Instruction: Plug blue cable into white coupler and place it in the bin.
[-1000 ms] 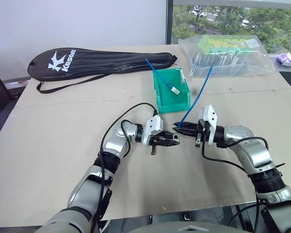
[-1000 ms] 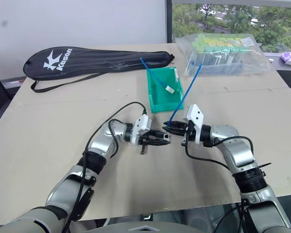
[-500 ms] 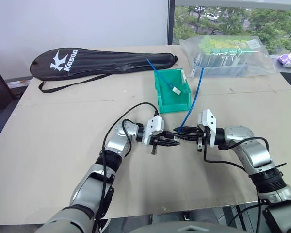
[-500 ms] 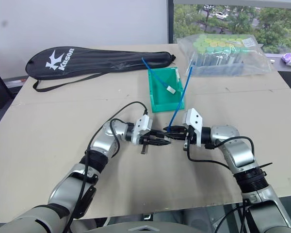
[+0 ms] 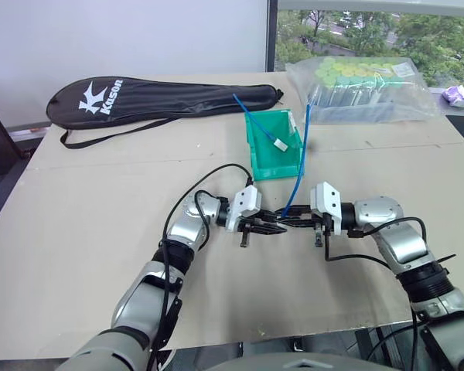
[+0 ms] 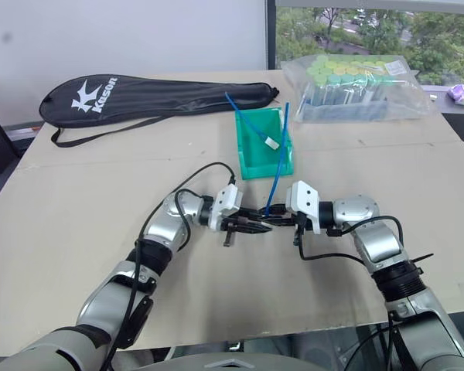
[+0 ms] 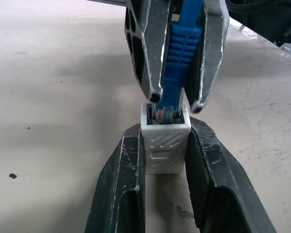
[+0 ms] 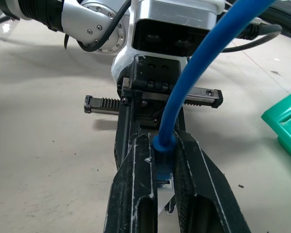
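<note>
Now left end effector (image 7: 165, 145) clamps the white coupler (image 7: 165, 141); right end effector (image 8: 166, 145), tip-to-tip opposite it, pinches the blue cable (image 8: 203, 63), plug tip at mouth of coupler socket, bin (image 5: 274, 147) beyond both.

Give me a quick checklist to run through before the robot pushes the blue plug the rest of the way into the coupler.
1. Left gripper shut on the white coupler: ok.
2. Right gripper shut on the blue cable just behind its plug: ok.
3. Plug lined up with the socket, tip at its mouth: ok.
4. Plug fully seated and latched: cannot tell.
5. Green bin within reach, beyond the jaws: ok, though another blue cable already lies in it.
</note>
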`<state>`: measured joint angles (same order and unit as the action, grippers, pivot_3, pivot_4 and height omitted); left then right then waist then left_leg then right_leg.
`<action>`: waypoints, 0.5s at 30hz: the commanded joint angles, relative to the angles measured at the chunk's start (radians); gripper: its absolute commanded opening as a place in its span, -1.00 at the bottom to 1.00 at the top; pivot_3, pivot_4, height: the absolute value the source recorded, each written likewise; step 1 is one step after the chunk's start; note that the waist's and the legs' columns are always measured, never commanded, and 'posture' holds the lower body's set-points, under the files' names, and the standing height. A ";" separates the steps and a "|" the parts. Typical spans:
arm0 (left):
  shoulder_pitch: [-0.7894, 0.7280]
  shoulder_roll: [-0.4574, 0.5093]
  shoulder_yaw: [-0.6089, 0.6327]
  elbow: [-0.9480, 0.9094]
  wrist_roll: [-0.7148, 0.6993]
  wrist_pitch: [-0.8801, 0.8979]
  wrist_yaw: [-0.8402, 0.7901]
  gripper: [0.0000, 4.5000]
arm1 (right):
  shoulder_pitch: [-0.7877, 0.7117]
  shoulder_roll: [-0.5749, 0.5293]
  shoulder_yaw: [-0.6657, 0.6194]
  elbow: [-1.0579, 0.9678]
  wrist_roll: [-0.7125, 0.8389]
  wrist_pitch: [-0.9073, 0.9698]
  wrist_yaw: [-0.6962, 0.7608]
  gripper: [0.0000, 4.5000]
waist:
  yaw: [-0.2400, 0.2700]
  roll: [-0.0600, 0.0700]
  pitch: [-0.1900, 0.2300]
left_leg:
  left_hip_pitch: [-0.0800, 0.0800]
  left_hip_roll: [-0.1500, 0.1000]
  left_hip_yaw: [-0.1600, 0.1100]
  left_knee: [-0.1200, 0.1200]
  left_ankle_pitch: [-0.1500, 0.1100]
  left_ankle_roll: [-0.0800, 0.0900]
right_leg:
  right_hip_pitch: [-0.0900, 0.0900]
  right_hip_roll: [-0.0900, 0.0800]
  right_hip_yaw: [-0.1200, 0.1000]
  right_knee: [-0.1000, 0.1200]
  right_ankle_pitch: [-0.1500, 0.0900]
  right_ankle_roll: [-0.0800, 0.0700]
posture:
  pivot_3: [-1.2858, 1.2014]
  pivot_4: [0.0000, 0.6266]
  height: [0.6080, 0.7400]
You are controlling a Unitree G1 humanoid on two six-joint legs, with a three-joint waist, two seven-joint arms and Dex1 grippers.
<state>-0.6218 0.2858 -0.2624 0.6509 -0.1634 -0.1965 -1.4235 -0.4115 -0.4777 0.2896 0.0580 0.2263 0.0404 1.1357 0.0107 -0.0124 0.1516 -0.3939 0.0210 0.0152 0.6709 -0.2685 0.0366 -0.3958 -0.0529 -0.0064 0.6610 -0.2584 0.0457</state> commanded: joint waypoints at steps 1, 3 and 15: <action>0.026 -0.009 -0.024 0.012 0.021 -0.004 -0.010 -0.76 | 0.033 0.012 0.059 0.088 -0.064 0.027 -0.005 -1.00 | -0.001 -0.002 -0.002 | 0.001 0.000 0.000 0.000 0.000 0.000 | 0.001 0.000 0.000 0.000 0.000 0.000 | 0.03 -0.52 1.00; 0.029 -0.010 -0.024 0.012 0.024 -0.006 -0.008 -0.76 | 0.055 0.000 0.099 0.151 -0.108 0.027 0.006 -1.00 | -0.005 -0.003 -0.003 | 0.004 0.000 0.000 0.000 0.000 0.000 | 0.004 0.000 0.000 0.000 0.000 0.000 | 0.03 -0.52 1.00; 0.051 0.002 -0.016 -0.012 0.043 0.020 0.016 -0.25 | 0.045 0.066 -0.011 0.079 0.032 0.032 -0.029 -1.00 | -0.023 -0.008 -0.016 | 0.017 0.004 0.000 -0.003 0.000 0.000 | 0.017 -0.001 0.001 -0.002 -0.001 -0.001 | 0.03 -0.52 1.00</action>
<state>-0.5919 0.2903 -0.2493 0.6520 -0.1380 -0.1965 -1.4005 -0.3754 -0.3989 0.2686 0.1425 0.2724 0.0318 1.1048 -0.0128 -0.0200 0.1360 -0.3769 0.0247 0.0151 0.6677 -0.2688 0.0366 -0.3787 -0.0543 -0.0057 0.6586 -0.2589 0.0447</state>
